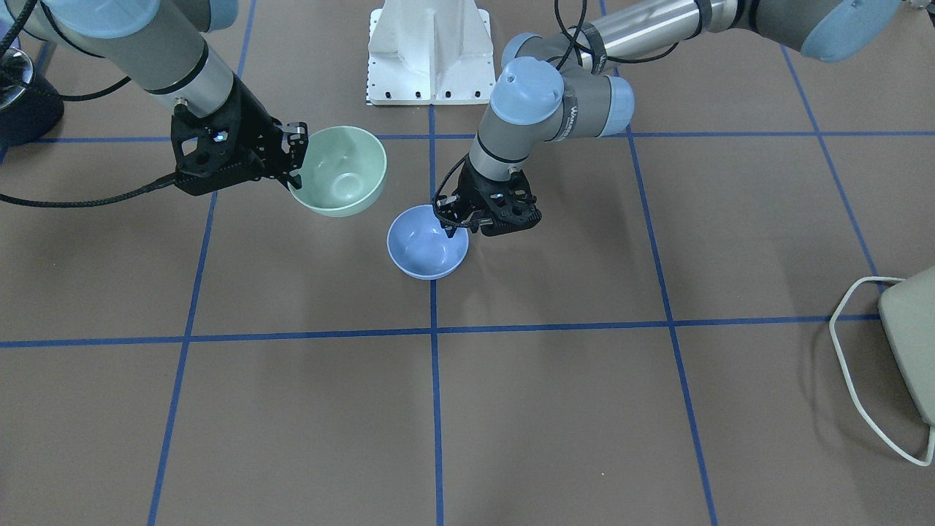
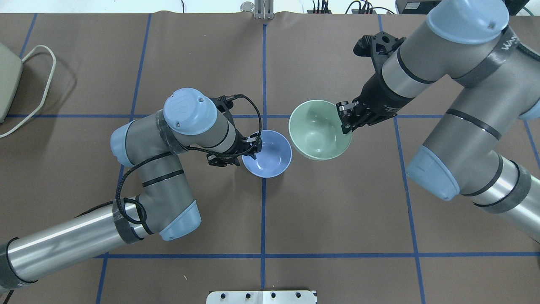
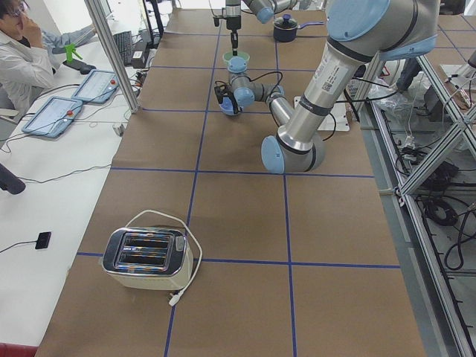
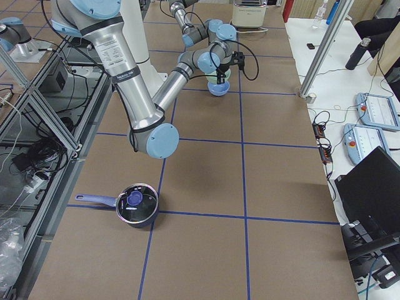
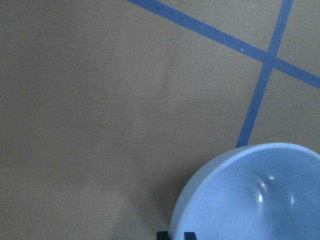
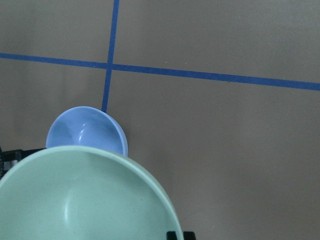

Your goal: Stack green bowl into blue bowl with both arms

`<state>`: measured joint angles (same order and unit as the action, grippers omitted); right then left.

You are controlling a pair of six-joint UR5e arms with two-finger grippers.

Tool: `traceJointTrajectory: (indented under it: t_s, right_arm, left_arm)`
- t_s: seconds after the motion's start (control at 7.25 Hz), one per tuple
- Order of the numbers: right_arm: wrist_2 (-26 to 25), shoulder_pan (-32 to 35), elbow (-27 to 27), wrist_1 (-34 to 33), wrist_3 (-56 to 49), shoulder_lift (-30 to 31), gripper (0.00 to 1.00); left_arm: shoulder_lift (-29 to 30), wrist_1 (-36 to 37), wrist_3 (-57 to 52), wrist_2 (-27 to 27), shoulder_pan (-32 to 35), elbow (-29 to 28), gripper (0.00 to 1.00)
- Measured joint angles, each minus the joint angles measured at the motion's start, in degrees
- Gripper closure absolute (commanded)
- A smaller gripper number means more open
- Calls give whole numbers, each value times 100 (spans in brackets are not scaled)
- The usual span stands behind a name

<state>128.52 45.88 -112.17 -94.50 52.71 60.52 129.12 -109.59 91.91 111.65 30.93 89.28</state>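
The mint-green bowl [image 1: 343, 172] hangs tilted above the table, held by its rim in my right gripper [image 1: 296, 157], which is shut on it. It also shows in the overhead view [image 2: 318, 131] and fills the bottom of the right wrist view [image 6: 85, 200]. The periwinkle-blue bowl [image 1: 427, 245] sits upright at the table's middle, just beside and below the green one. My left gripper [image 1: 453, 223] is opening at its rim, one finger inside and one outside. The overhead view shows this gripper at the blue bowl [image 2: 270, 154]. The bowls are close but apart.
The white pedestal [image 1: 429, 51] stands behind the bowls. A cream toaster [image 2: 6, 84] with its cord lies at the table's far left end. A dark pot [image 4: 134, 203] sits at the right end. Blue tape lines cross the brown table [image 1: 555, 409].
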Motion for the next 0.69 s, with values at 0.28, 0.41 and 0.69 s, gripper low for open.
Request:
traceJointTrajectory:
  t_s: [0.28, 0.41, 0.69]
  right_arm:
    - [-259, -232, 213, -171, 7, -338, 100]
    - [-396, -363, 406, -159, -1, -494, 100]
    - [-769, -635, 873, 162, -15, -730, 100]
  left_arm:
    - [-363, 16, -336, 465, 360, 451, 3]
    - [-498, 22, -527, 662, 546, 570, 3]
    - [-743, 30, -841, 863, 854, 821, 3]
